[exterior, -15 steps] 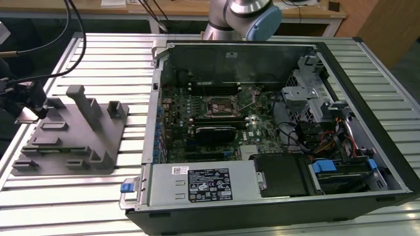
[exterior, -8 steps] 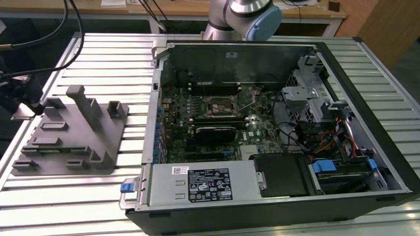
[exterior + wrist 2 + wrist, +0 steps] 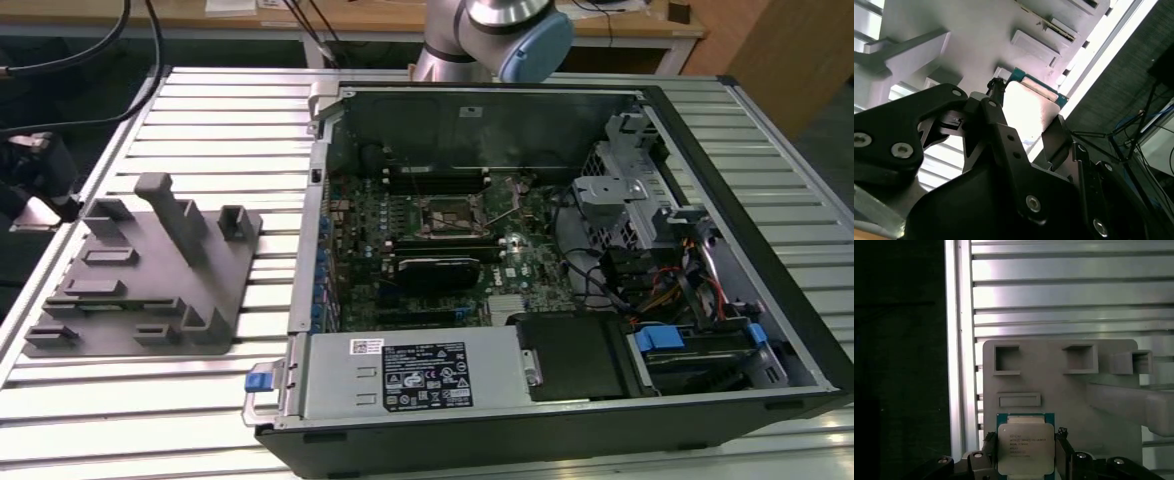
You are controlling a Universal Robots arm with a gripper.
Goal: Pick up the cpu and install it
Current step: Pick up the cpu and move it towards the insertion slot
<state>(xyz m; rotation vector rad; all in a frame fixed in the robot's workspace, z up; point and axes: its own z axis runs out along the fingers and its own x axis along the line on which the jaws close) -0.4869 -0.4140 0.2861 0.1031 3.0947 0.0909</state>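
Observation:
The cpu [image 3: 1025, 449] is a flat square chip with a silvery top and a green rim. In both wrist views it sits between the black fingers of my gripper [image 3: 1025, 436], one finger [image 3: 989, 446] against each side edge. In the second wrist view the cpu [image 3: 1030, 107] glares bright between the same gripper [image 3: 1028, 112]. Behind it lies the grey holder block [image 3: 1064, 390] with its square pockets. The motherboard socket [image 3: 447, 213] lies inside the open computer case [image 3: 747, 250] in the exterior view.
The grey holder block [image 3: 147, 270] with upright posts rests on the slatted metal table [image 3: 200, 110] at the exterior view's left. The case holds a power supply [image 3: 414, 372], drive cage [image 3: 621, 200] and cables [image 3: 667, 290]. The arm's base [image 3: 487, 35] stands behind the case.

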